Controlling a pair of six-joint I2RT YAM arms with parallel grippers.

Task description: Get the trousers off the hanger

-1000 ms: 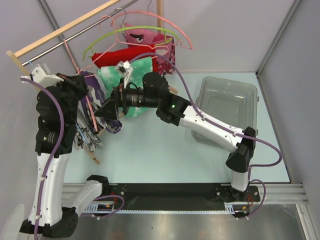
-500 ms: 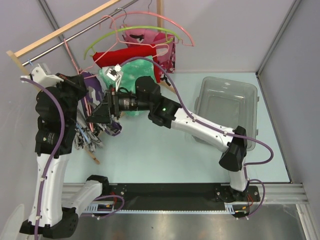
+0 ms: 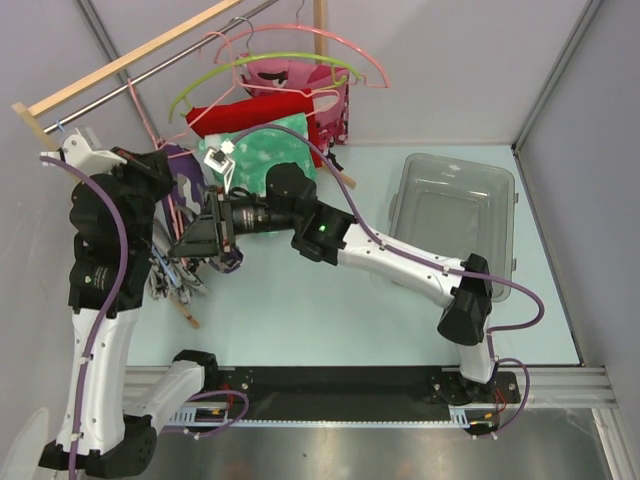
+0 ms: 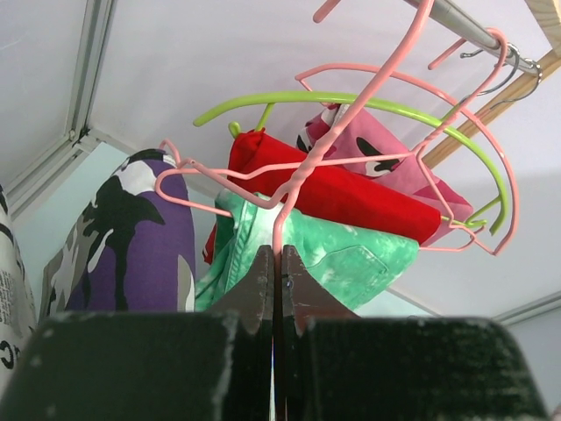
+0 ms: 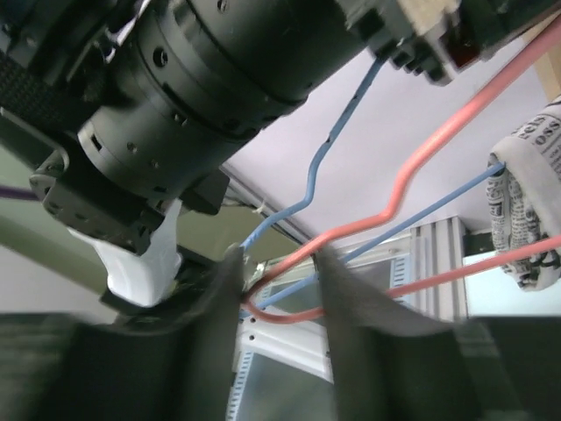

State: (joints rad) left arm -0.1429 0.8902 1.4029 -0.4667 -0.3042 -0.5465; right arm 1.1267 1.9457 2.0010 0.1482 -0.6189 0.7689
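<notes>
The purple camouflage trousers hang at the left, and appear in the left wrist view as purple, white and black cloth. My left gripper is shut on the hanger, whose thin pink wire runs up from between its jaws. It sits high beside the trousers. My right gripper reaches in from the right at the trousers' lower part. Its fingers stand apart, blurred. The looped end of the pink hanger shows in the gap; I cannot tell whether it is touched.
A thin blue hanger crosses the pink one. A newsprint garment hangs by the trousers. Behind are a green mottled garment, a red one, a lime-green hanger and the rail. A clear bin sits right.
My right arm has stretched further left, bringing its gripper up against the trousers and hanger, and its jaws have narrowed. The left arm has not moved.
</notes>
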